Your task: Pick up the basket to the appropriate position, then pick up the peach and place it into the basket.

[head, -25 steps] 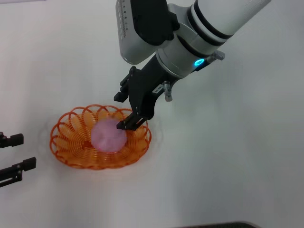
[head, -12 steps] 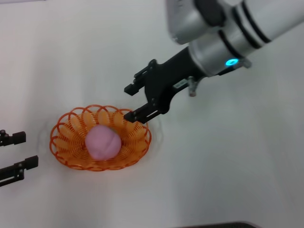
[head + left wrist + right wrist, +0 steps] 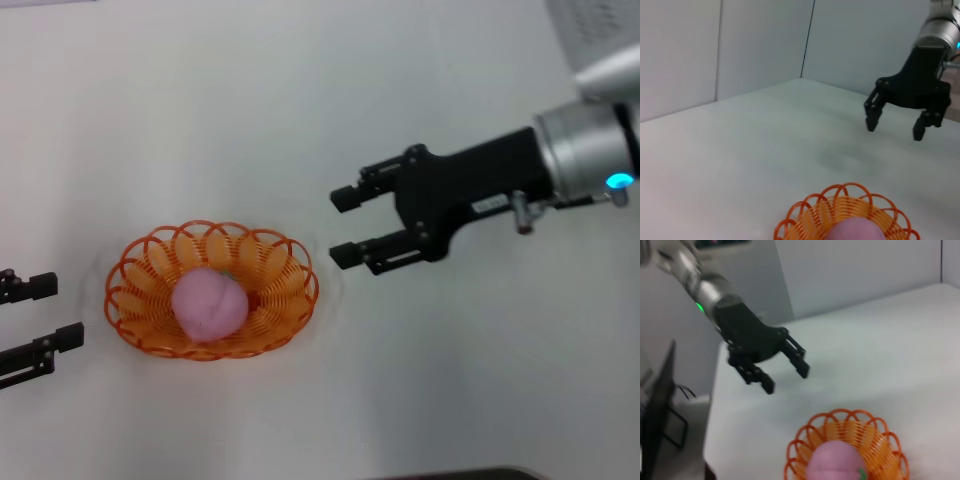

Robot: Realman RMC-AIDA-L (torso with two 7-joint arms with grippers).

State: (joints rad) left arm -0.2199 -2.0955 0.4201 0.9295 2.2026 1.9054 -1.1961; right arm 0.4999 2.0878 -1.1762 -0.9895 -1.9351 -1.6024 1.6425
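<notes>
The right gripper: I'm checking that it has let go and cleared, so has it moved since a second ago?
Yes. The right gripper, open, has pulled back to the right, off the oval orange wire basket holding the pale pink peach.

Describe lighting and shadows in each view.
Head view: even, diffuse light, a faint shadow ringing the basket. Left wrist view: a grey patch on the table below the open right hand. Right wrist view: no distinct shadow under the left hand.

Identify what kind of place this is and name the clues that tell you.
Probably a robot test bench in a lab: a bare white table, plain partition walls, and just a basket holding a peach between two grippers.
</notes>
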